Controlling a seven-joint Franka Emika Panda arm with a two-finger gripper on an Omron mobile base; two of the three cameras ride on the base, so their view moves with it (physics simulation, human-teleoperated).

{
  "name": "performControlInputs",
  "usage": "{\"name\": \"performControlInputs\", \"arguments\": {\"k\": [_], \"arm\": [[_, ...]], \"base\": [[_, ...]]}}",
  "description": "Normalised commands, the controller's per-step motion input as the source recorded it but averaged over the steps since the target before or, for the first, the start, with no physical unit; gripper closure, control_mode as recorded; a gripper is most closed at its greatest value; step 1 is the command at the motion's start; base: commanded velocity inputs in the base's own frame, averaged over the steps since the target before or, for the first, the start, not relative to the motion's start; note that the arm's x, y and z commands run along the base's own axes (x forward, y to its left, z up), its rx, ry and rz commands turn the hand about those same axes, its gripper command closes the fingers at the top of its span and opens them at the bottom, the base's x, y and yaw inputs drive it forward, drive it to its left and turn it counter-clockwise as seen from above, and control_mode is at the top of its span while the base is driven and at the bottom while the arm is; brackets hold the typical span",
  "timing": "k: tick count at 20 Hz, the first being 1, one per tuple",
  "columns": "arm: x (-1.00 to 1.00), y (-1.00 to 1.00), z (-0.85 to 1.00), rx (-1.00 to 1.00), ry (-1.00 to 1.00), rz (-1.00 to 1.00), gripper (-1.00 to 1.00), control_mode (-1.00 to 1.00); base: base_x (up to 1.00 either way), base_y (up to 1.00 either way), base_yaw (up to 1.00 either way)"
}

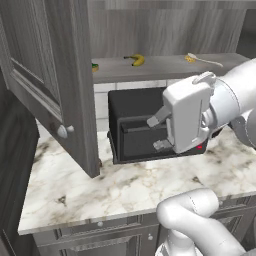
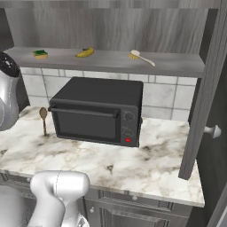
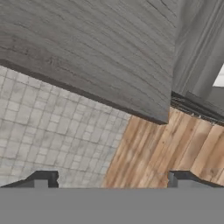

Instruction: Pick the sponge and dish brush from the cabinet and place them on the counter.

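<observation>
the cabinet stands open above the microwave, its grey shelf carrying three things in a row. seen from the right base view, the sponge lies at the shelf's left end, up and to the left of the microwave; a banana lies over the microwave's middle; the dish brush lies over the microwave's right edge, yellow head toward the banana, white handle pointing away from it. the left cabinet door swings out beside the microwave's left side, and the right cabinet door hangs open well to the microwave's right. the microwave sits on the counter, with a brown spoon lying flat just beside its left side.

the gripper hangs out to the left of the microwave, below the shelf and well apart from the sponge and dish brush. its fingers are spread apart and hold nothing.
</observation>
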Motion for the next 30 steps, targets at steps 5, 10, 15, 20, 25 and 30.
{"name": "performControlInputs", "arguments": {"k": [5,10,15,20,25,30], "arm": [[-0.06,-0.25,0.21,-0.16,-0.34,0.00,-1.00,-1.00],[-0.26,-0.38,0.02,-0.11,-0.40,0.00,-1.00,-1.00],[-0.24,-0.33,0.00,-0.07,-0.43,0.00,-1.00,-1.00],[-0.05,-0.27,0.05,0.01,-0.19,-0.09,-1.00,-1.00],[0.06,-0.29,0.01,0.09,0.06,-0.22,-1.00,-1.00],[0.07,-0.09,0.17,-0.04,-0.04,-0.15,-1.00,-1.00]], "base": [[0.00,0.00,0.00],[0.00,0.00,0.00],[0.00,0.00,0.00],[0.00,0.00,0.00],[0.00,0.00,0.00],[0.00,0.00,0.00]]}}
